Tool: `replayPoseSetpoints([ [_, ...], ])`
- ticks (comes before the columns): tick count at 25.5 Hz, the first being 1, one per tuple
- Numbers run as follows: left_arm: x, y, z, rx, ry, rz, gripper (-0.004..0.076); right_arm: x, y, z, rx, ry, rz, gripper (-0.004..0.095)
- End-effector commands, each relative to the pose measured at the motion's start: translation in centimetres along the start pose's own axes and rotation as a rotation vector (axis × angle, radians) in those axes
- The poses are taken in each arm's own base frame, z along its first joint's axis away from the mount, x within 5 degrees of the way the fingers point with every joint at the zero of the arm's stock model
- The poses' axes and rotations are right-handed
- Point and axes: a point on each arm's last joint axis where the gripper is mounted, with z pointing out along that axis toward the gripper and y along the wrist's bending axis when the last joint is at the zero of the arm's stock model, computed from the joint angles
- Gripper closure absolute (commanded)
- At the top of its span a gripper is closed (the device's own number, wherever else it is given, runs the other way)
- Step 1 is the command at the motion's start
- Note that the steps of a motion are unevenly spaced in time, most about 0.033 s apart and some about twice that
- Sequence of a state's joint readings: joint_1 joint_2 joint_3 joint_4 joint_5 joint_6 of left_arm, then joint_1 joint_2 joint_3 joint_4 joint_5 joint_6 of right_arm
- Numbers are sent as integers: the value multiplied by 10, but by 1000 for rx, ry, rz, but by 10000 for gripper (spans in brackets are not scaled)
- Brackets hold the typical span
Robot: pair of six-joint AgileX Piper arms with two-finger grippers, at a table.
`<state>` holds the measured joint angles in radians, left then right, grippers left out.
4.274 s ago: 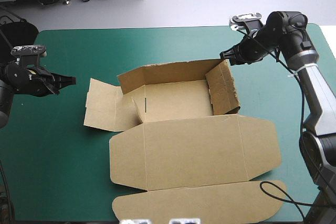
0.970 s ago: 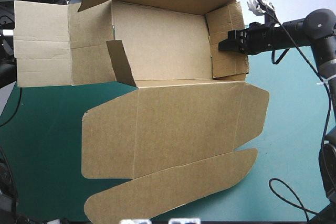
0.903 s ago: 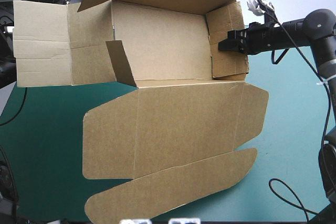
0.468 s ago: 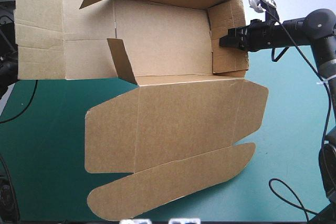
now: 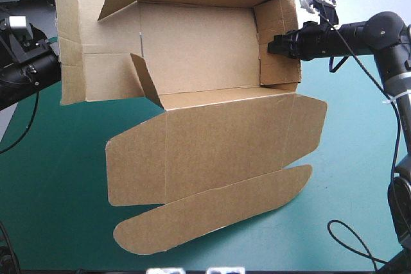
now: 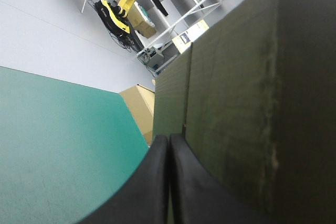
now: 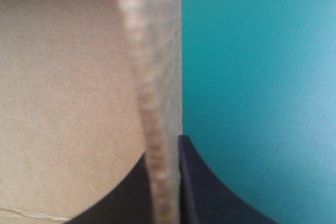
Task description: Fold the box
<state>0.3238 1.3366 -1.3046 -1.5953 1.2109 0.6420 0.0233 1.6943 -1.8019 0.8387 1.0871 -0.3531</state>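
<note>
The brown box [image 5: 205, 49] hangs tilted above the teal-green table, its open inside facing the high view. The lid panel [image 5: 218, 152] and its tuck flap [image 5: 212, 219] droop toward the table. My left gripper [image 5: 56, 63] is shut behind the box's outer left flap [image 5: 72, 56], which is partly turned. In the left wrist view the black fingers [image 6: 169, 139] meet in an arch with the board [image 6: 252, 103] beside them. My right gripper [image 5: 273, 44] is shut on the box's right end wall [image 5: 280, 30]. In the right wrist view that wall's edge [image 7: 152, 103] runs between my fingers [image 7: 165, 153].
The table cover [image 5: 58, 178] lies bare under and around the hanging lid. A small inner flap [image 5: 144, 81] sticks out inside the box at its left. In the left wrist view a piece of brown board [image 6: 140, 106] shows beyond the table's edge.
The box, flat on the table at first, now hangs lifted from my right gripper. Just before now, the left flap swung partway round as my left arm moved inward.
</note>
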Motion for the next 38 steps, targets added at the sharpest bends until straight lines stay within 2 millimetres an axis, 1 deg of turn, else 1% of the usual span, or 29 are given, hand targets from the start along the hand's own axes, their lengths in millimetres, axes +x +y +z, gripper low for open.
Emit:
replayPoseSetpoints([
  [1, 4, -39, -6, 132, 15, 60, 733, -14, 26, -22, -54, -140, -20, 921],
  [6, 10, -50, -10, 110, 31, 109, 733, -16, 26, -22, -47, -155, -23, 921],
  [9, 14, -54, -12, 86, 48, 117, 733, -15, 29, -19, -44, -154, -40, 921],
  [14, 17, -55, -13, 57, 66, 132, 733, -13, 35, -7, -27, -141, -77, 921],
  [18, 20, -57, -15, 29, 82, 149, 733, -13, 35, 3, -37, -142, -69, 921],
  [20, 21, -56, -15, 10, 93, 156, 733, -13, 32, 8, -42, -138, -57, 921],
  [30, 23, -52, -15, -25, 113, 153, 733, -14, 24, 17, -34, -143, -39, 921],
  [35, 23, -52, -15, -30, 116, 155, 733, -10, 31, 33, -47, -120, -55, 921],
  [38, 25, -48, -15, -74, 141, 164, 733, -8, 36, 42, -57, -122, -60, 921],
])
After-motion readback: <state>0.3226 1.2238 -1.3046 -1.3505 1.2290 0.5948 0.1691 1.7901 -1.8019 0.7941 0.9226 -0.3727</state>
